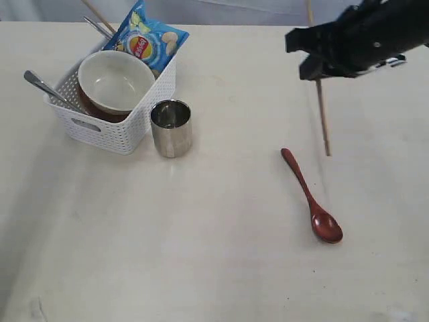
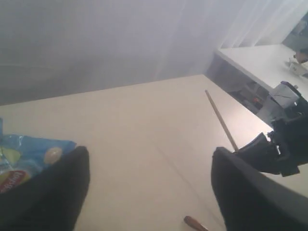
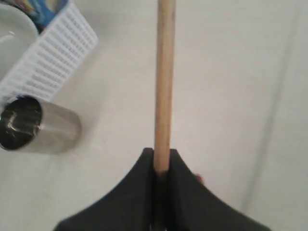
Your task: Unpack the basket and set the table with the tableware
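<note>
Done: cup point(image 1: 171, 127) stood upright on the table point(image 1: 201, 268), just beside the basket point(image 1: 114, 131); spoon point(image 1: 312, 198) lay flat, well apart from both, bowl end away from the basket.
In hand: one chopstick point(image 3: 164, 72), pinched between the pressed-together fingers of the right gripper point(image 3: 162, 159), held over the table beyond the spoon's handle; could not tell whether its lower tip touched the top.
Left gripper point(image 2: 149, 192): fingers point(image 2: 48, 192) spread wide, nothing between them; hung over the table close to the chip bag point(image 1: 144, 37).
Left to do: bowl point(image 1: 114, 80) sat in the basket on top of the plate point(image 1: 86, 102); second chopstick point(image 1: 99, 16) and two steel handles point(image 1: 41, 84) stuck out over the rim; none of these laid out yet.
Progress: judged under halfway, with two pieces placed, one carried and five not yet out.
Count: baskets one; cups one; bowls one; plates one, only a rim showing; spoons one; chopsticks two; steel pieces two, knife and fork not told apart; chip bags one.
</note>
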{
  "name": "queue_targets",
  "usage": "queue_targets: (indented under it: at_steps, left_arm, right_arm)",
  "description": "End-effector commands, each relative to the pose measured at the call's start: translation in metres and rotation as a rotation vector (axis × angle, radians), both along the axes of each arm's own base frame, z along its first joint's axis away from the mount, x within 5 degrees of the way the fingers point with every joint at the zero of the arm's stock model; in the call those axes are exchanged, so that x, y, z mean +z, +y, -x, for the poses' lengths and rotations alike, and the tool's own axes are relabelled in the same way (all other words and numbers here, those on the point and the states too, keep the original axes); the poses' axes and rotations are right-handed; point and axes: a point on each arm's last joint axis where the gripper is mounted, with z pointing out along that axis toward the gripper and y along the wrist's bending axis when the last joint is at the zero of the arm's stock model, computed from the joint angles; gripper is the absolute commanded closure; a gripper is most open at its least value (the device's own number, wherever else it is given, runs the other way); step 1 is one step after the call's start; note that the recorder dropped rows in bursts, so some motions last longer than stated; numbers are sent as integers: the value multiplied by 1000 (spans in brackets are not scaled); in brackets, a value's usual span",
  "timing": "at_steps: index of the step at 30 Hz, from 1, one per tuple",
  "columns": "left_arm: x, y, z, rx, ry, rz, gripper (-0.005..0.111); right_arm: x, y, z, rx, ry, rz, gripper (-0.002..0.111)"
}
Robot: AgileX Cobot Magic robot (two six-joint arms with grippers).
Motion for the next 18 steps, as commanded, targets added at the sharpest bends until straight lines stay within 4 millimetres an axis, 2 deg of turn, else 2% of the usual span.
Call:
queue_targets:
  at_steps: [1,9,14,18]
  left_arm:
    - [-2,-2,4,-46,3,-54,47]
    - [-3,-10,12,-167,12,-58,47]
    - [-3,-10,13,-177,13,-55,47]
    - [-3,-10,13,-177,13,-55,47]
  right_arm:
    - [-18,-28,15,-65,205,57,109]
    - [-72,-34,47,-107,267,165,109]
    - [-94,-39,62,-138,272,176,109]
    - [-103,-41,75,-132,330,187,109]
